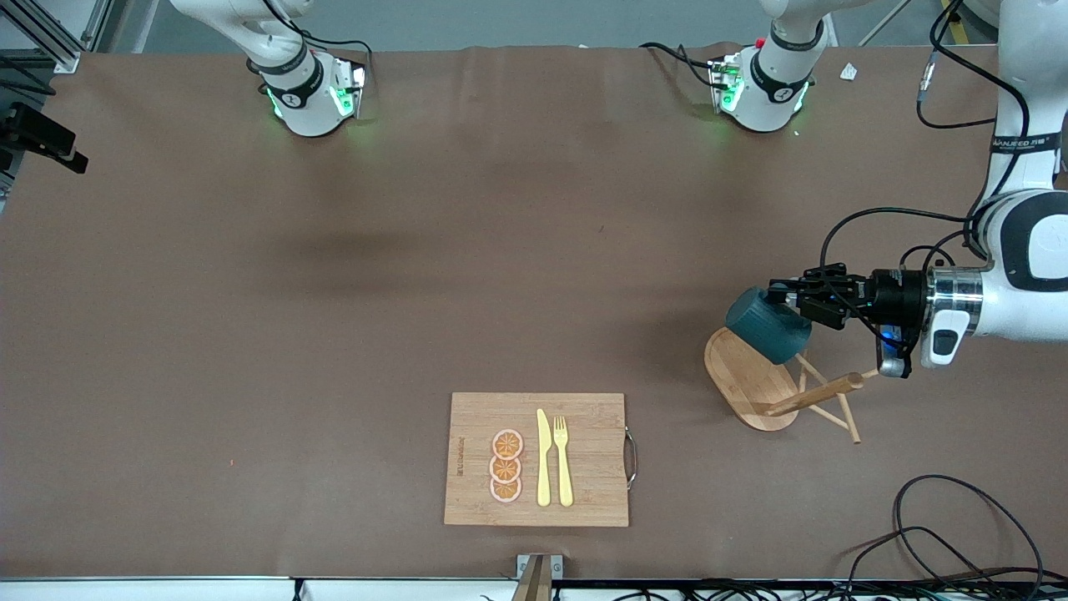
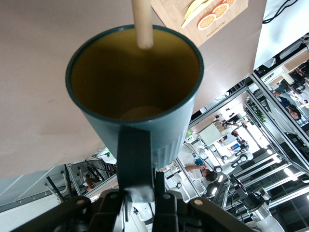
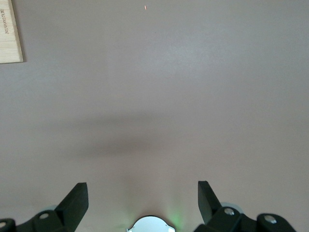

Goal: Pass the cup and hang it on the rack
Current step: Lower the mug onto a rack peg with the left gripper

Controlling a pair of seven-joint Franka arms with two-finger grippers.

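Note:
The dark teal cup (image 1: 766,327) hangs tilted in the air over the oval base of the wooden rack (image 1: 745,376), toward the left arm's end of the table. My left gripper (image 1: 788,296) is shut on the cup's handle (image 2: 135,159). In the left wrist view the cup (image 2: 159,130) shows its yellowish inside, and a rack peg (image 2: 142,24) crosses its rim. The right gripper (image 3: 142,191) stands open over bare table above its own base, holding nothing; it shows partly at the left edge of the front view.
A bamboo cutting board (image 1: 584,501) with a yellow knife, a fork and orange slices lies near the front edge. Loose cables (image 1: 959,526) coil at the left arm's end, nearer the camera. The two arm bases (image 1: 309,92) stand along the top.

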